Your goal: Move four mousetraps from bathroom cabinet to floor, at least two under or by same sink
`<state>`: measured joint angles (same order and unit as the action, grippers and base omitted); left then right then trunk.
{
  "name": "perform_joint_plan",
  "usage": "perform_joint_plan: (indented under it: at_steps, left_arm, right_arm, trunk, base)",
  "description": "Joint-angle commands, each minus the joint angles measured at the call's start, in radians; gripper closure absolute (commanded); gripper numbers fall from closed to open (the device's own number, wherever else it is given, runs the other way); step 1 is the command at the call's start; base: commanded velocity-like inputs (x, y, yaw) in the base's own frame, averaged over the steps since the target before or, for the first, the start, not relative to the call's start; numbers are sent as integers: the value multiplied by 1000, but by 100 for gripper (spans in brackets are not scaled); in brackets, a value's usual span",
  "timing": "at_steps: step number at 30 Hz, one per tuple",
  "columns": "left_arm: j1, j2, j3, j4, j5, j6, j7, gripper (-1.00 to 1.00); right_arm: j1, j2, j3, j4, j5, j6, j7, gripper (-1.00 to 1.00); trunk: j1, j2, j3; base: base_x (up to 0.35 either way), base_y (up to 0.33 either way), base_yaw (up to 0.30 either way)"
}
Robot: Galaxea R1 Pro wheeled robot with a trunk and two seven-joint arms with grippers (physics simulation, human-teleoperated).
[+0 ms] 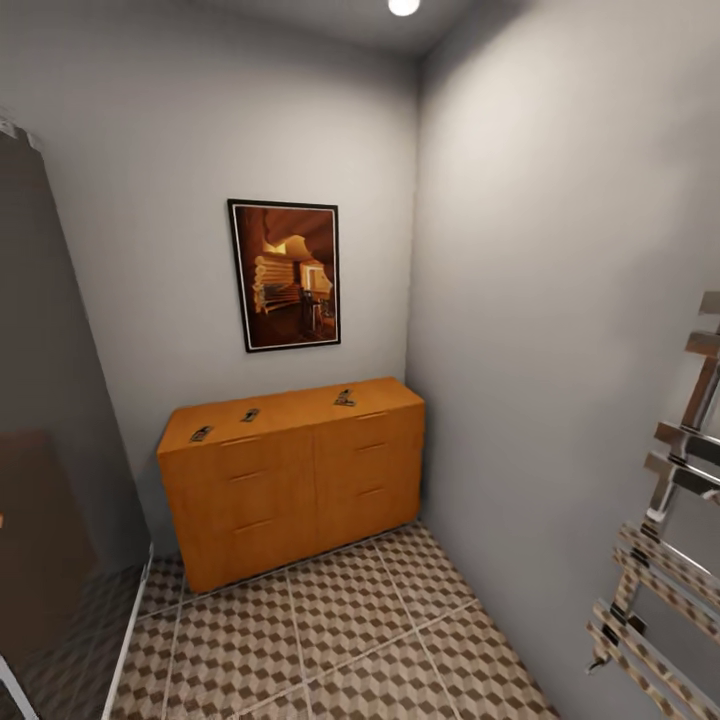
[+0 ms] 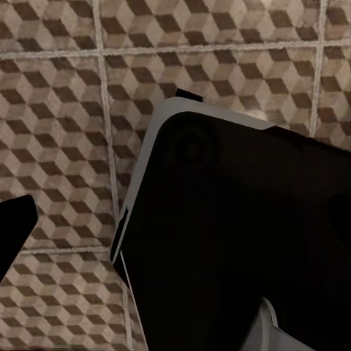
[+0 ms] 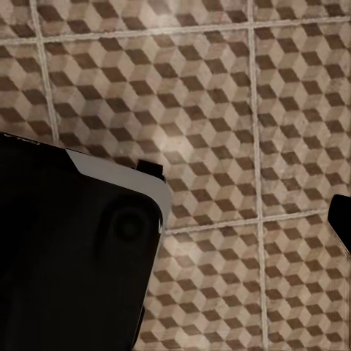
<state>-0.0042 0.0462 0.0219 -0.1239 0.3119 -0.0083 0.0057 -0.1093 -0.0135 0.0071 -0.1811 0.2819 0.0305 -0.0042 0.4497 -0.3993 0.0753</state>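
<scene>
Claws: whether either is open or closed, I cannot tell; both wrist cameras look down on bathroom floor [image 3: 219, 110] tiles. Four mousetraps [image 1: 250, 414] visible atop the cabinet [image 1: 290, 480], spaced along it, against the far wall.

Grey walls [image 1: 520, 250] are closing in a narrow corner, a ceiling lamp [image 1: 403, 6] is glowing overhead, a framed picture [image 1: 286, 274] is hanging, a chrome towel rail [image 1: 665, 520] is gleaming.
</scene>
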Motion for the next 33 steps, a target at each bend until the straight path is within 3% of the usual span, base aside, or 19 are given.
perform_joint_plan:
  at_steps: [1, 18, 33]
  left_arm:
    - [0, 0, 2, 0, 4, -1, 1, -100]
    - [0, -1, 2, -1, 4, -2, 0, -100]
    - [0, -3, 2, 0, 5, -2, 0, -100]
  right_arm:
    - [0, 0, 1, -1, 7, 3, 0, -100]
    - [0, 0, 0, -1, 7, 3, 1, -100]
    - [0, 0, -1, -1, 7, 3, 4, -100]
  trunk:
    - [0, -1, 0]
    - [0, -1, 0]
    - [0, -1, 0]
  base:
    - [0, 0, 293]
    - [0, 0, 273]
    - [0, 0, 42]
